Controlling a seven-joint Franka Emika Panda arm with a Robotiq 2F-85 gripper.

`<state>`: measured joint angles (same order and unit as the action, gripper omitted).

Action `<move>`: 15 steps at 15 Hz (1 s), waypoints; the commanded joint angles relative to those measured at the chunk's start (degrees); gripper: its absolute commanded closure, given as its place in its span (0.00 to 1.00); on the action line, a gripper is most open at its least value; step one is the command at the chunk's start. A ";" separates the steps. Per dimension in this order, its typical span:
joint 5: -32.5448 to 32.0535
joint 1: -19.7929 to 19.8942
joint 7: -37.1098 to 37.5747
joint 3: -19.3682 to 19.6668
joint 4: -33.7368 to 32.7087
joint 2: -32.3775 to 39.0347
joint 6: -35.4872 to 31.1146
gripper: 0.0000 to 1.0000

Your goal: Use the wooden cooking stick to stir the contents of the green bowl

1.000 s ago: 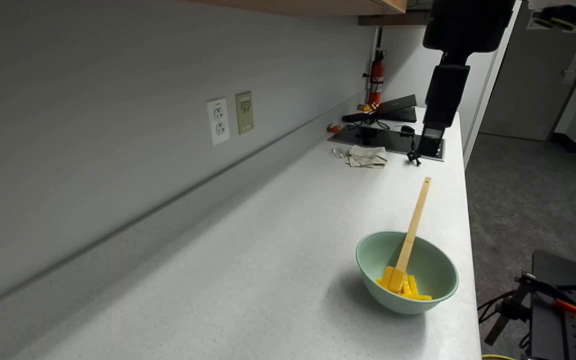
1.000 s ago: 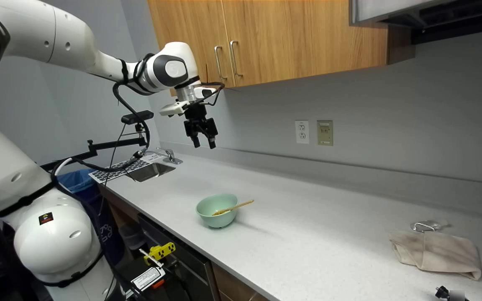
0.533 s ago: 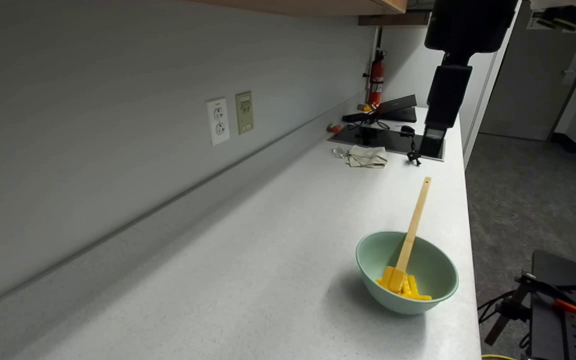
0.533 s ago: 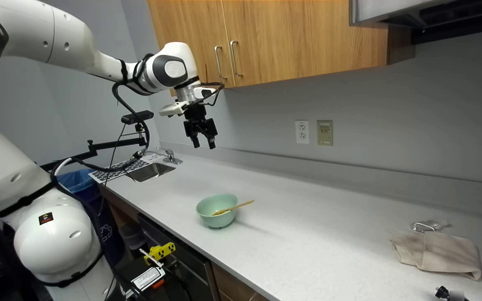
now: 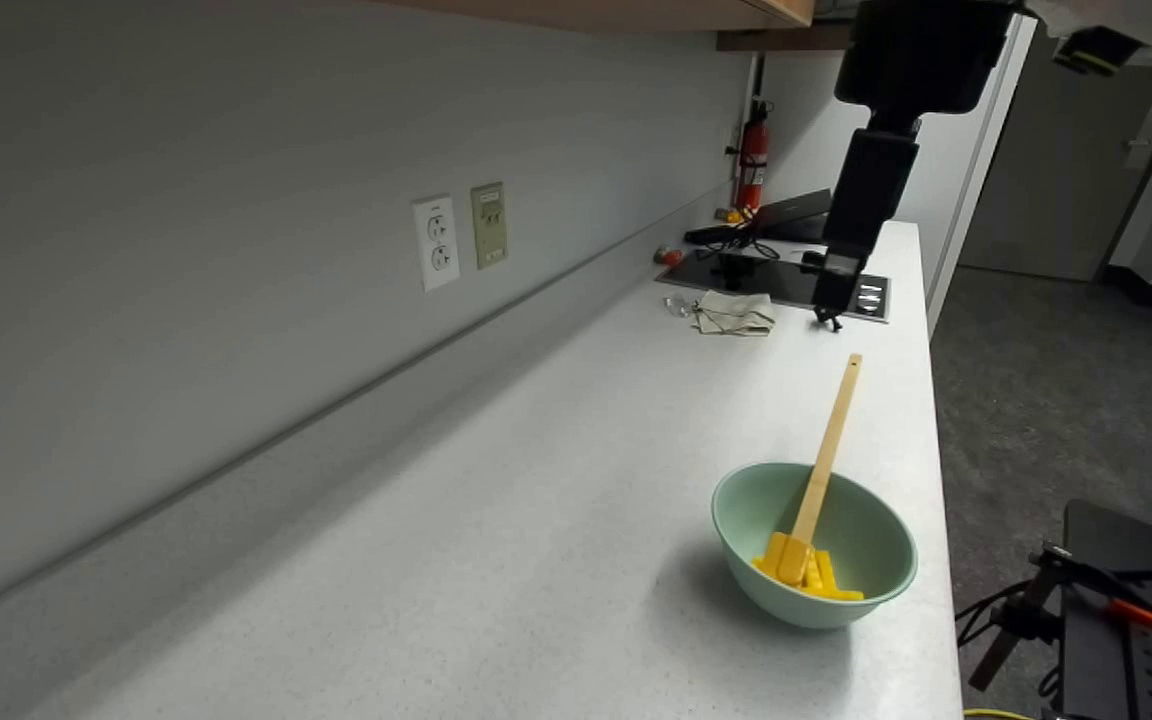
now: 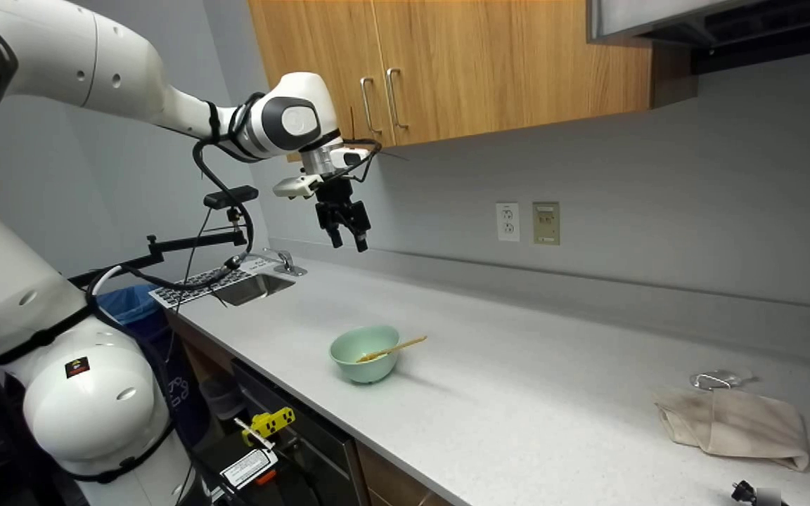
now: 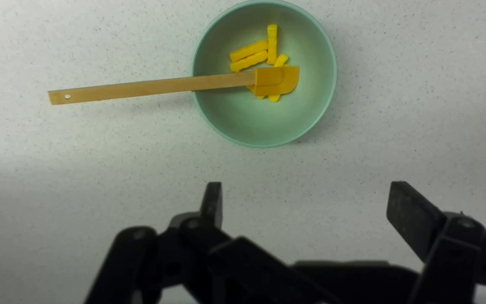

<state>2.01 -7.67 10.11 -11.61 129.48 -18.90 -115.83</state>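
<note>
The green bowl (image 7: pixel 264 126) stands upright on the counter and shows in both exterior views (image 5: pixel 871 530) (image 6: pixel 366 374). The wooden cooking stick (image 7: pixel 150 87) leans on the bowl's rim, its orange-yellow spatula head inside and its holed handle end jutting out over the counter. It also shows in both exterior views (image 5: pixel 829 440) (image 6: pixel 408 344). The contents, several bright yellow pieces (image 7: pixel 249 57), lie in the bowl, partly hidden under the spatula head. My gripper (image 7: pixel 304 190) is open and empty, well above the counter (image 6: pixel 349 244), apart from bowl and stick.
A wall with outlets (image 6: pixel 508 222) runs along the counter's back, under a wooden cabinet (image 6: pixel 489 63). A folded cloth (image 6: pixel 735 425) lies near the cooktop (image 5: pixel 786 285). A sink (image 6: pixel 257 288) is at the far end. The counter's front edge (image 5: pixel 941 500) is close to the bowl.
My gripper has shifted a little toward the back wall, after staying nearly still before. It remains open. The bowl, the stick and the yellow pieces have not moved.
</note>
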 commanded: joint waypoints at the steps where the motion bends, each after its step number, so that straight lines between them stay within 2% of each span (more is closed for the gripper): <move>1: 1.49 0.09 2.64 0.83 2.03 -1.93 -2.01 0.00; 3: 0.39 -0.07 2.03 0.66 0.49 -0.12 -0.82 0.00; 15: 0.72 0.04 2.65 0.81 1.47 -0.92 -1.43 0.00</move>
<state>2.69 -7.65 12.65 -10.88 130.83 -19.61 -117.07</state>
